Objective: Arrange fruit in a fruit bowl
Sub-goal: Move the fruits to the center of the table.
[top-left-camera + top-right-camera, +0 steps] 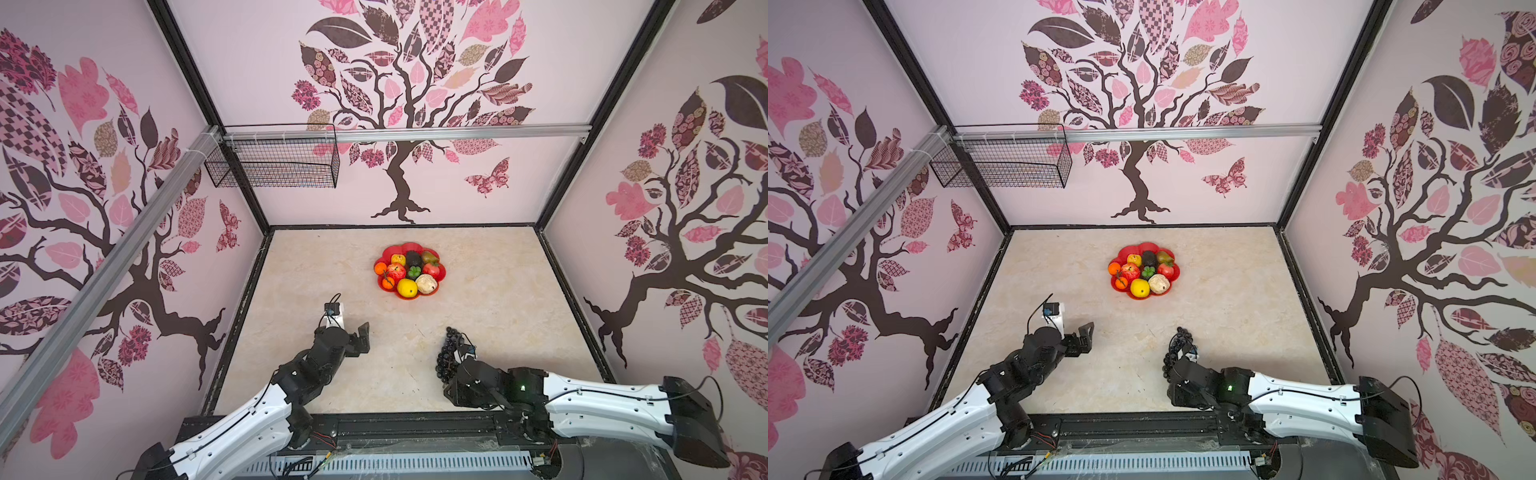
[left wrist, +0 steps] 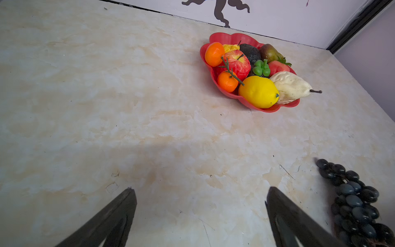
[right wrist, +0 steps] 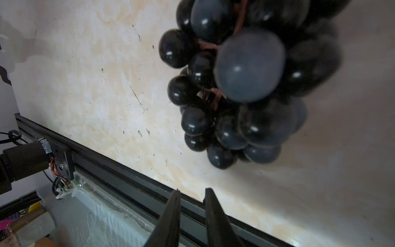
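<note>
a robot test cell in a lab. two white-and-black robot arms, left arm (image 1: pixel 232 430) and right arm (image 1: pixel 602 399), are mounted on a black base rail (image 1: pixel 415 428) at the near edge of a marble-look bench (image 1: pixel 324 266). black frame posts (image 1: pixel 191 70) and an aluminium rail (image 1: pixel 415 134) box it in. the wall panels (image 1: pixel 540 75) carry printed pink tree decals. a black wire basket (image 1: pixel 274 164) hangs from the aluminium rail. bare wiring (image 3: pixel 62 186) shows at the base. a red fruit bowl (image 1: pixel 409 248) of toy fruit (image 1: pixel 407 287) stands on the bench.

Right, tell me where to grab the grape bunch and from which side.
Probably the grape bunch across its narrow width, near the middle, coming straight down from above with the right hand. It lies stretched out long on the table, so closing either side of the long axis should catch the reddish stem running through it rather than slip off single grapes.
</note>
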You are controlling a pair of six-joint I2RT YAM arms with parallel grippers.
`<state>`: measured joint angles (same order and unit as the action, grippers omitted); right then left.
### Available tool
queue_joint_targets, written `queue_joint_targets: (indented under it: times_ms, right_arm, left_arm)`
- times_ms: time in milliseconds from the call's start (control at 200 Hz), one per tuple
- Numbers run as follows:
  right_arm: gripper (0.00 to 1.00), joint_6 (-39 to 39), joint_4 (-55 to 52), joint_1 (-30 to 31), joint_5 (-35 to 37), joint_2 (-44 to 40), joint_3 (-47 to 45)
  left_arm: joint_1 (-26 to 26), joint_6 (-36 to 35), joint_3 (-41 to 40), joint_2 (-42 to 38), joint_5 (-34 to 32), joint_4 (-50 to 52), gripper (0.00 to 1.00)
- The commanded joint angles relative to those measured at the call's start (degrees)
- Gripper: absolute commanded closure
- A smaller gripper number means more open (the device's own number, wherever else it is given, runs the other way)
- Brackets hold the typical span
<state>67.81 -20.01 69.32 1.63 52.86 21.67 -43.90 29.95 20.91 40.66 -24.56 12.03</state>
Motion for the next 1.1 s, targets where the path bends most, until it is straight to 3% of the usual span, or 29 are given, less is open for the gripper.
queue_joint_targets:
  times_ms: [0, 340, 775, 980, 1095]
  right_arm:
    - [0.77, 0.52, 1.85, 0.29, 3.44, 2.80, 0.28]
    - [0.81, -1.57, 3.54, -0.54, 6.64, 5.82, 0.39]
    - [0.84, -7.94, 5.57, -7.64, 5.23, 6.95, -1.06]
    - [0.79, -8.83, 6.97, -7.68, 3.40, 6.90, -0.61]
    - [0.71, -8.51, 6.93, -7.58, 3.11, 7.17, -0.74]
  left_arm:
    - [0.22, -0.60, -1.41, -0.02, 0.27, -0.88, 0.02]
    - [0.16, -0.73, -1.17, 1.20, 0.44, -1.18, 0.02]
    - [0.22, -0.99, -0.91, 3.07, -0.13, -2.01, 0.02]
    - [0.21, -1.04, -0.89, 3.45, -0.07, -2.15, 0.02]
    - [0.22, -1.08, -0.92, 3.54, 0.06, -2.24, 0.02]
